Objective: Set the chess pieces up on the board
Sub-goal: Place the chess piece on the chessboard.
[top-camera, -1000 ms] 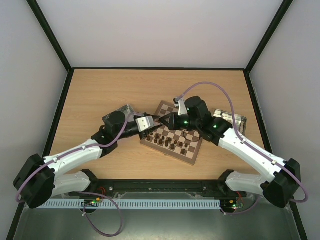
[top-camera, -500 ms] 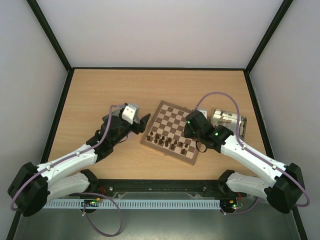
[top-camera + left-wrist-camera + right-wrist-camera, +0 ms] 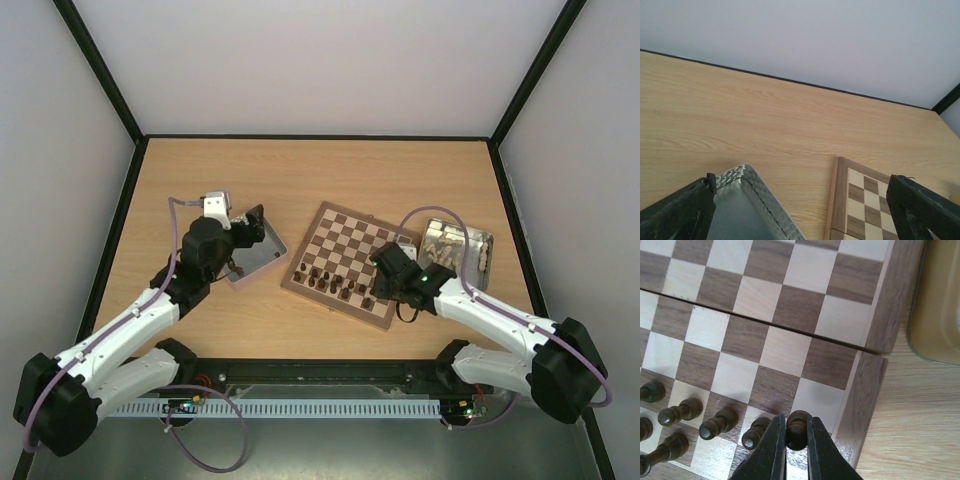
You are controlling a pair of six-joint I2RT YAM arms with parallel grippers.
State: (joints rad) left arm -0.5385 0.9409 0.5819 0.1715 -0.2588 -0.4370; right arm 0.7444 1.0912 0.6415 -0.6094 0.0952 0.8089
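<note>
Left claw (image 3: 248, 228) has pulled off the board (image 3: 345, 262), back over the grey tray (image 3: 747, 192) — jaws wide apart, empty. Right claw (image 3: 796, 432) clamped on a dark chessman (image 3: 797, 429) at the edge file — likely next placement.

Left hand (image 3: 802, 179) splayed, right hand (image 3: 796, 422) pinching, seemingly low

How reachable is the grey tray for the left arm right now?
Probably yes: the left gripper hangs open over the edge of the grey tray, and nothing shows between them in the wrist view.
</note>
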